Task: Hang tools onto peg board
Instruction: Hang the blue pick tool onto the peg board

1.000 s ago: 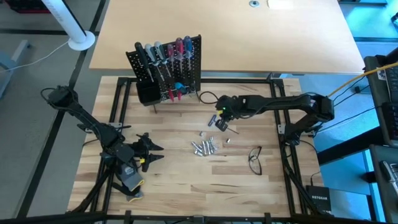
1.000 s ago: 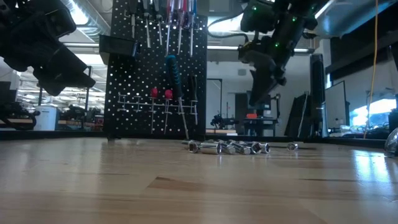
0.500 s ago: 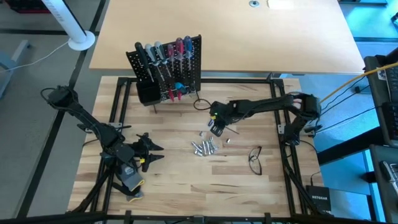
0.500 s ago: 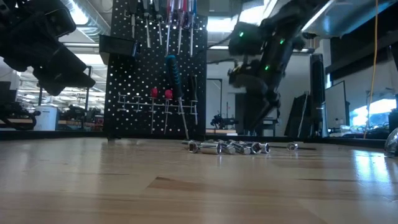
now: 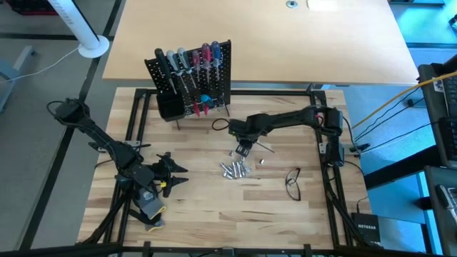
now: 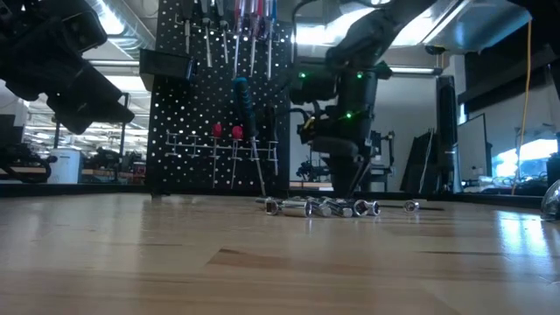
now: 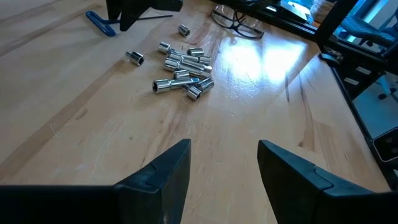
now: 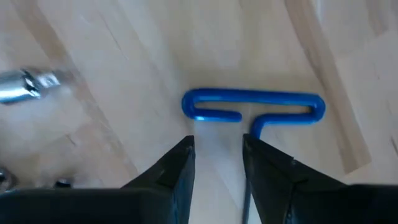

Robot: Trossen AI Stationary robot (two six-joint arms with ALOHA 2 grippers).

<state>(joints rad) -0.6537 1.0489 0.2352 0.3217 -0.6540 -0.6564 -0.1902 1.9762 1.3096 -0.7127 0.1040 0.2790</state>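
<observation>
The peg board (image 5: 214,89) stands upright at the table's far side, with several screwdrivers (image 5: 187,61) hanging on it and a black bin (image 5: 169,107) at its lower corner. A blue T-handle tool (image 8: 252,104) lies flat on the table, its thin shaft running back between my right gripper's fingers. My right gripper (image 8: 217,168) is open and points down just above it (image 5: 243,148). A pile of small silver bits (image 5: 234,169) lies just nearer. My left gripper (image 7: 224,168) hovers open at the near left (image 5: 171,175), holding nothing.
A pair of glasses (image 5: 293,183) lies to the right of the bits. A grey glove with yellow trim (image 5: 150,208) sits under the left arm near the front edge. A black metal frame (image 5: 325,164) borders the wooden work area. A pale tabletop (image 5: 257,43) lies beyond the board.
My right gripper has come down and toward the table's left, from beside the peg board to just above the blue T-handle tool by the silver bits. It has tipped to point more steeply down. No tool has moved.
</observation>
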